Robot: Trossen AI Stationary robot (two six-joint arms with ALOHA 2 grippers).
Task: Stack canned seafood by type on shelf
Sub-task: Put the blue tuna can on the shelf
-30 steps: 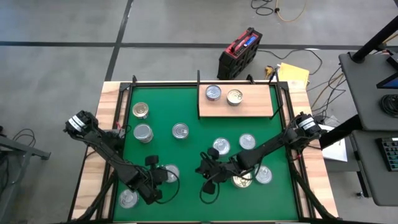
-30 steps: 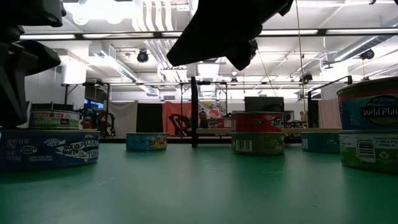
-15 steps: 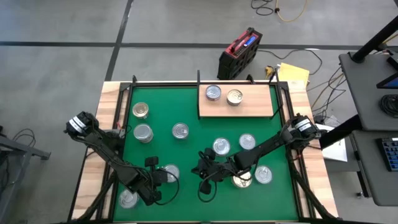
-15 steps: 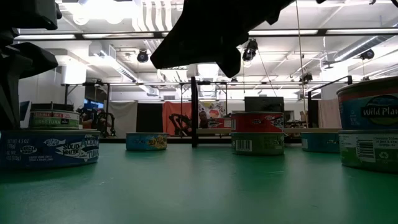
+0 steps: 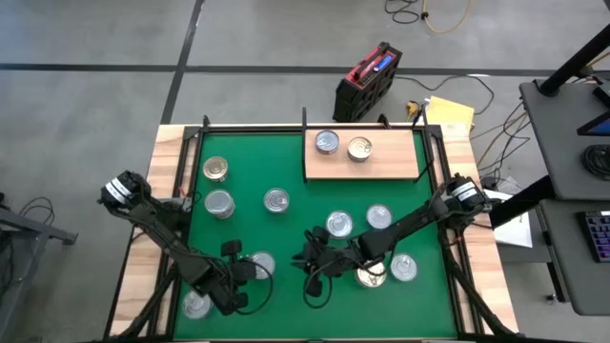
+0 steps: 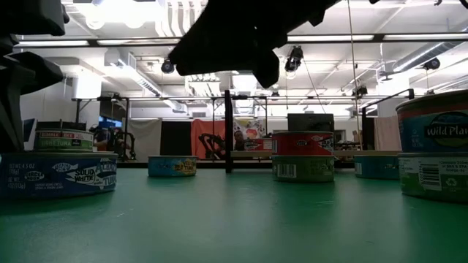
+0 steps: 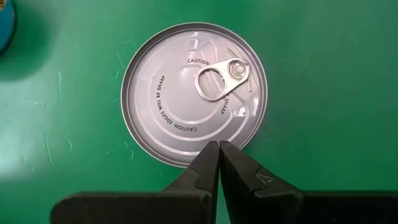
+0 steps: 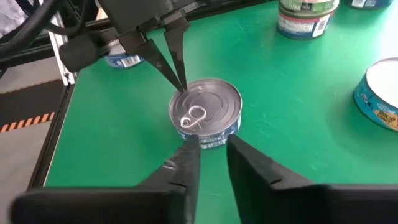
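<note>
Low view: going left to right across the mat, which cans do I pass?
Solid White tuna can → small yellow-and-blue can → red-labelled can → Wild Planet can at the right edge.

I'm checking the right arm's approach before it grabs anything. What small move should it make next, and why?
Probably open the right claw wider and ease it forward around the silver-lidded can. Its fingers are only slightly parted, narrower than the can just ahead. The shut left claw hovers over the same lid.

Two tins (image 5: 327, 142) sit on the shelf (image 5: 363, 164) at 12 o'clock; both hands, left (image 5: 250, 270) and right (image 5: 313, 259), hover near 6 o'clock over the green mat (image 5: 286, 229).
</note>
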